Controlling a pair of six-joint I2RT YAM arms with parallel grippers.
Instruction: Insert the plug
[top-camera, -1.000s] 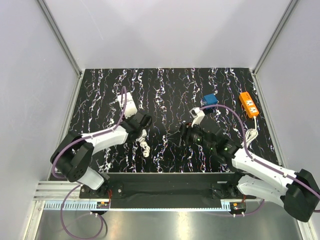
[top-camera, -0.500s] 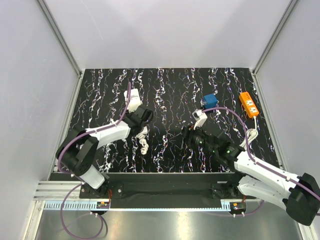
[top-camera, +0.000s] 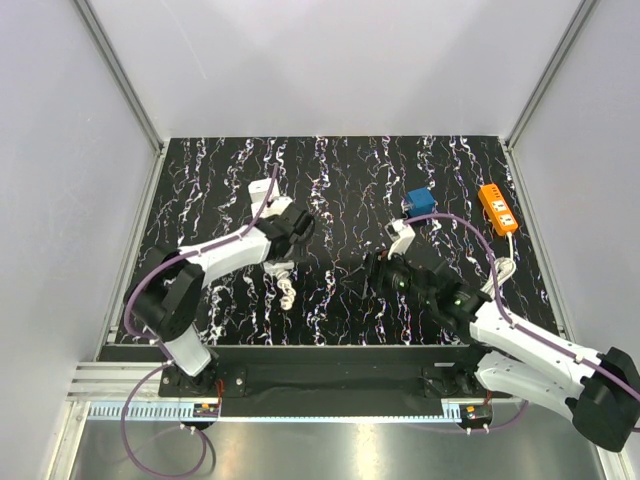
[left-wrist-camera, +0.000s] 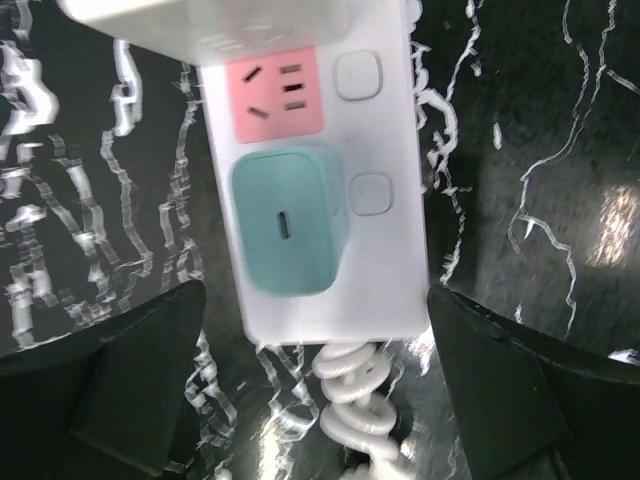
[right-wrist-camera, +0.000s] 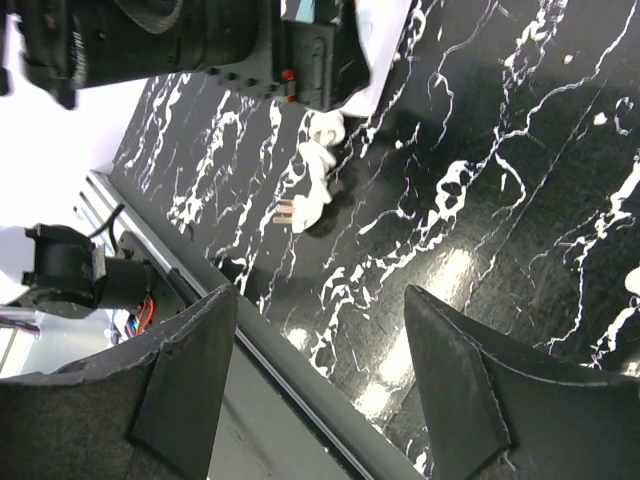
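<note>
2 claws are hanging spread and empty. The left claw (left-wrist-camera: 318, 330) is straddling the near end of the white power strip (left-wrist-camera: 385, 250), its fingers standing clear of both sides. The teal plug (left-wrist-camera: 287, 222) is sitting in the socket nearest that claw, straight ahead between the fingers, long axis running along the strip. The right claw (right-wrist-camera: 320, 330) is hovering well apart over the surface (right-wrist-camera: 520, 120), so the left arm is nearer.

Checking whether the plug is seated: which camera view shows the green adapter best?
Left wrist: the green adapter sits centred, in the white power strip below a pink socket. Top external hides it under the left gripper. Right wrist shows only the strip's edge.
</note>
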